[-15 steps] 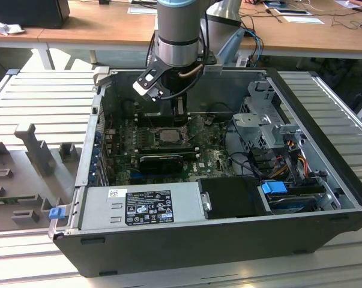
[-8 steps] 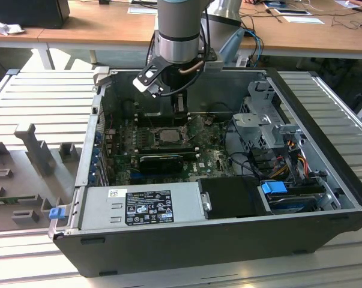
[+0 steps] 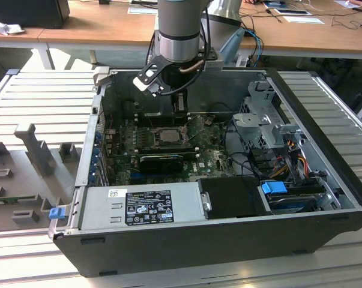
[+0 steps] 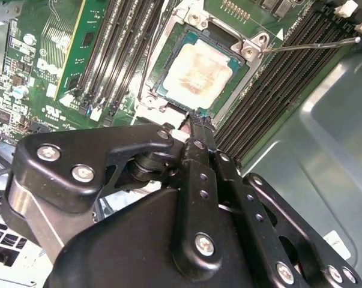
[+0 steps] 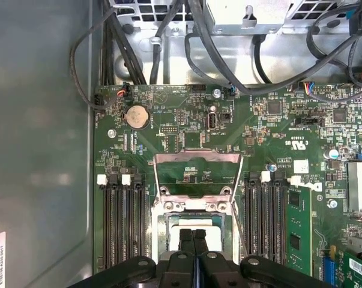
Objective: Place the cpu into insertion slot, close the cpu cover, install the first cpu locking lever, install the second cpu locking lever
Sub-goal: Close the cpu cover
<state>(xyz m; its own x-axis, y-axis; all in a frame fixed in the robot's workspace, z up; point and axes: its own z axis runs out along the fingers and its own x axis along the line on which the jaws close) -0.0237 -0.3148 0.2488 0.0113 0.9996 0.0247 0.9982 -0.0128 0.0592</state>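
Observation:
The cpu (image 4: pixel 196 67) lies flat in the insertion slot (image 4: pixel 168 99), its pale metal top marked with a brownish smear; in the first wrist view the cpu (image 5: pixel 212 235) is partly behind my fingers. The cpu cover (image 5: pixel 197 157) stands swung open, and the green board shows through its window. My gripper (image 4: pixel 197 120) is shut with nothing between its fingers, its tip just over the socket's edge beside the chip. In the exterior view the gripper (image 3: pixel 179 109) hangs over the socket (image 3: pixel 163 137). A thin wire locking lever (image 4: pixel 310 44) sticks out sideways, unlatched.
Black memory slots (image 5: pixel 122 222) flank the socket on both sides, one holding a green module (image 5: pixel 299 231). Cables (image 5: pixel 229 66) run along the board's edge. The case holds a power supply (image 3: pixel 141 204) and a drive cage (image 3: pixel 268 123).

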